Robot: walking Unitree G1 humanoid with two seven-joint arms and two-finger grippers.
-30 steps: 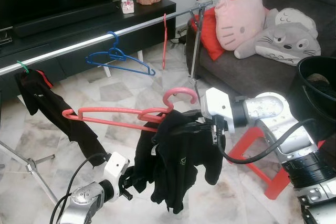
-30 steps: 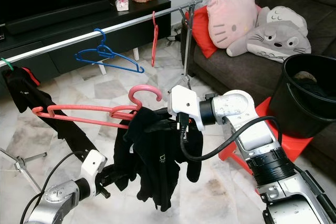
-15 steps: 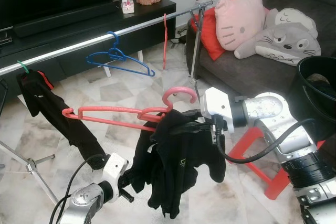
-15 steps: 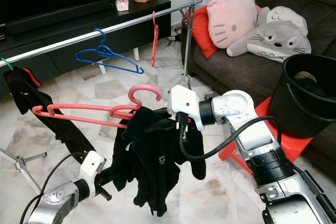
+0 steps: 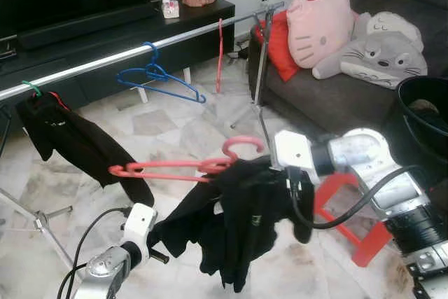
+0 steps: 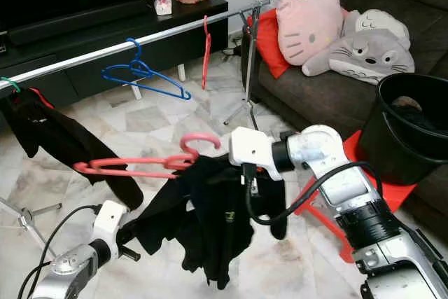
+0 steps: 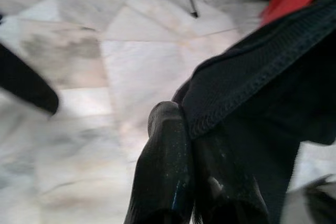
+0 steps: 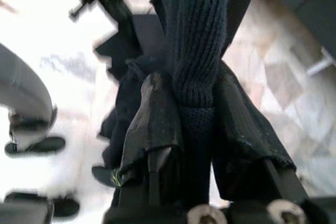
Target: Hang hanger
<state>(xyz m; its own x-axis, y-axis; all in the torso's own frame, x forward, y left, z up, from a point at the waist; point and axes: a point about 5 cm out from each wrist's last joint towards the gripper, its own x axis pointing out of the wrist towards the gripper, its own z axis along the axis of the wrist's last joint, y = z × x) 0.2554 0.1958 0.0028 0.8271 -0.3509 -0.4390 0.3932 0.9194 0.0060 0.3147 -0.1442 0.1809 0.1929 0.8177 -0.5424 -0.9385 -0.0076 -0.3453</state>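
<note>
A pink hanger (image 5: pixel 175 168) carries a black garment (image 5: pixel 245 218) in mid-air below the silver rail (image 5: pixel 105 61). My right gripper (image 8: pixel 194 98) is shut on the garment's knit cloth at the hanger's neck, just under the pink hook (image 5: pixel 243 143). Low on the left, my left gripper (image 5: pixel 159 232) is shut on the garment's edge (image 7: pixel 252 72) and holds it stretched out sideways. On the rail hang a blue hanger (image 5: pixel 159 75), a red hanger (image 5: pixel 220 54) and a black garment (image 5: pixel 77 141) on a green hook.
The rail's stand pole (image 5: pixel 260 61) rises just behind the pink hook. A dark sofa (image 5: pixel 329 96) with plush cushions is at the right, with a black bin (image 5: pixel 423 113) and a red stool (image 5: pixel 343 194) beside my right arm. A TV bench (image 5: pixel 105 22) runs behind the rail.
The pink hanger with its garment has shifted right and a little lower. The left gripper has drawn the garment's edge out to the left, spreading the cloth.
</note>
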